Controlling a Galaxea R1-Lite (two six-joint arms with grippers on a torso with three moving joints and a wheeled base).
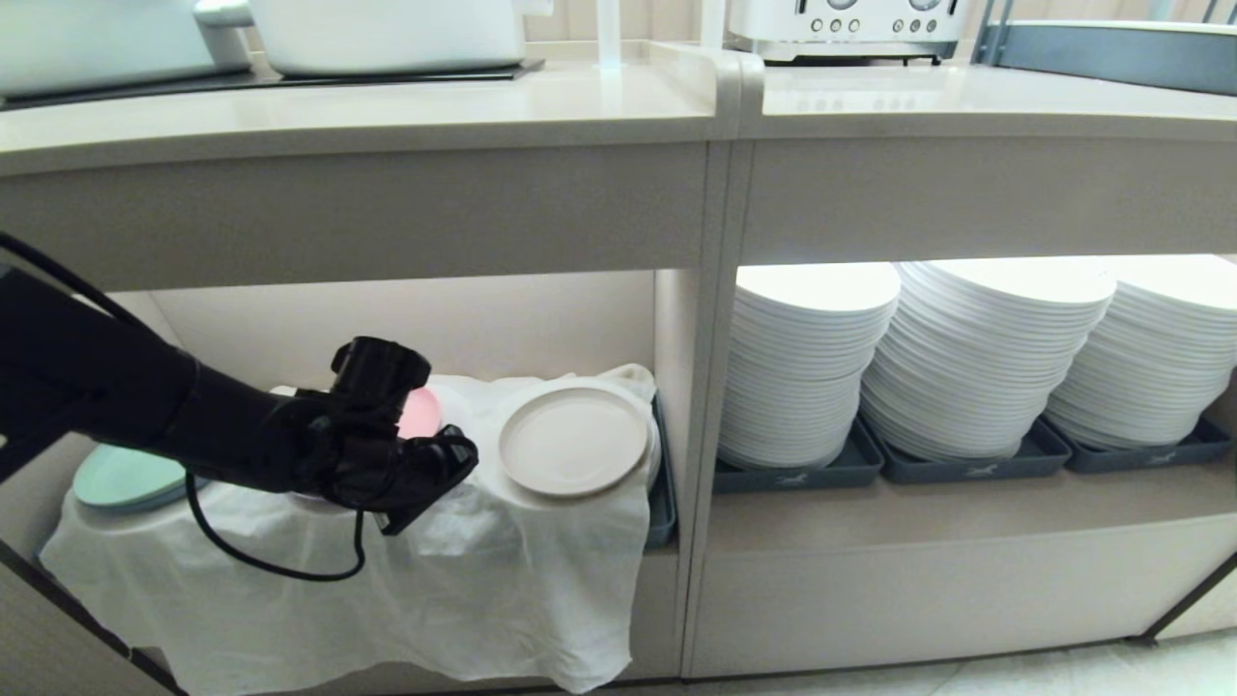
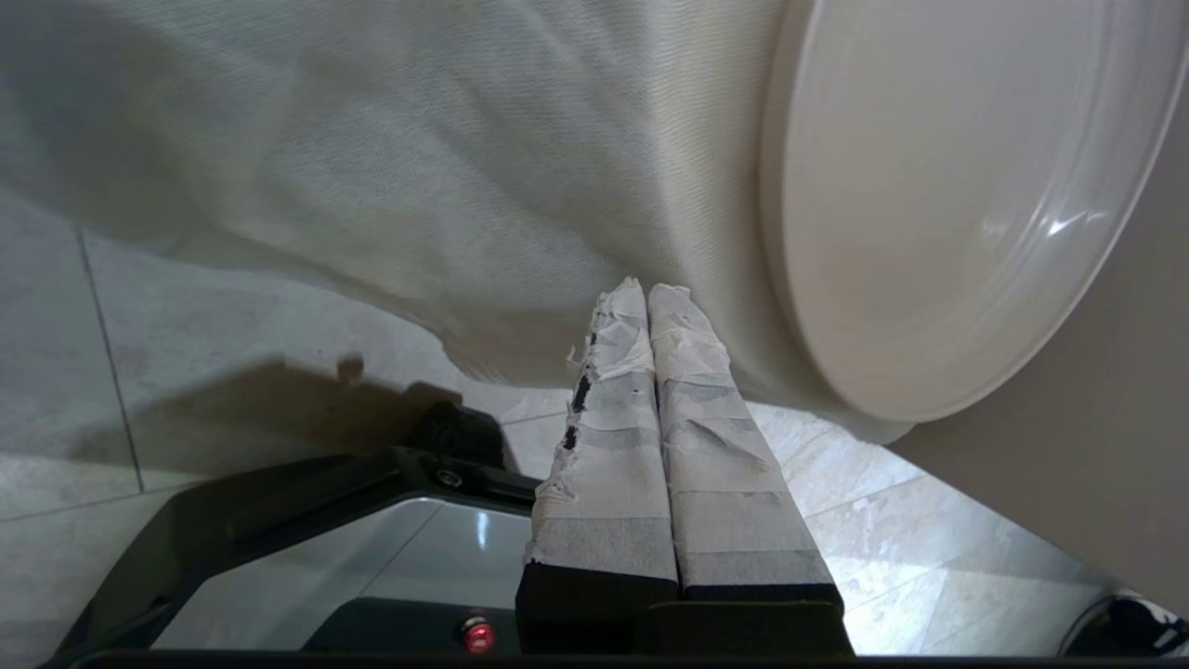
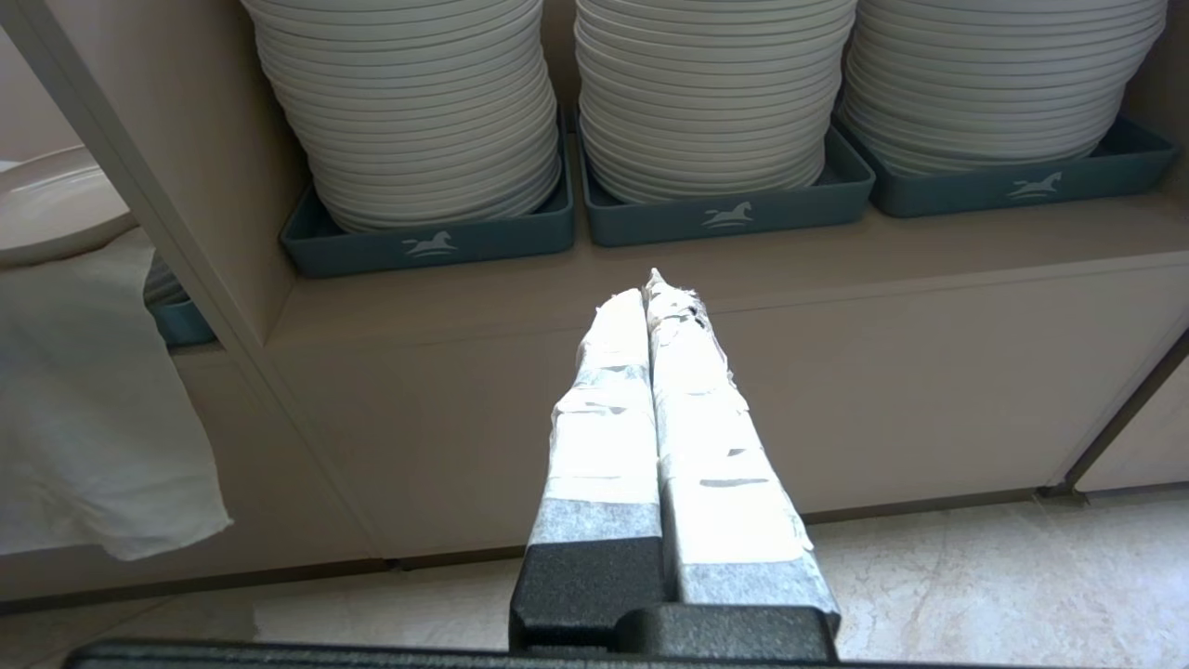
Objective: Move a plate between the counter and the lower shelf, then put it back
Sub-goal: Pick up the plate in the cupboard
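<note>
**Plate on the shelf, tool empty**

The plate (image 1: 573, 441) rests on the cloth (image 1: 503, 570) in the lower shelf (image 1: 387, 329). Just beside it, the left tool (image 1: 430, 498) has its tips pressed together, holding nothing. Likely next: spread them, take the rim, and lift to the counter (image 1: 387, 106). The right tool (image 3: 650, 297), likewise pinched and empty, is parked.

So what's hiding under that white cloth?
Round humps push up the white cloth, and a dark tray edge peeks out. The cream plate lies on top. What makes the humps is covered.

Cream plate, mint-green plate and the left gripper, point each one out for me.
cream plate (image 1: 573, 442): head view, centre of its face.
mint-green plate (image 1: 126, 478): head view, visible top surface.
left gripper (image 2: 647, 290): left wrist view, at its shut fingertips.
</note>
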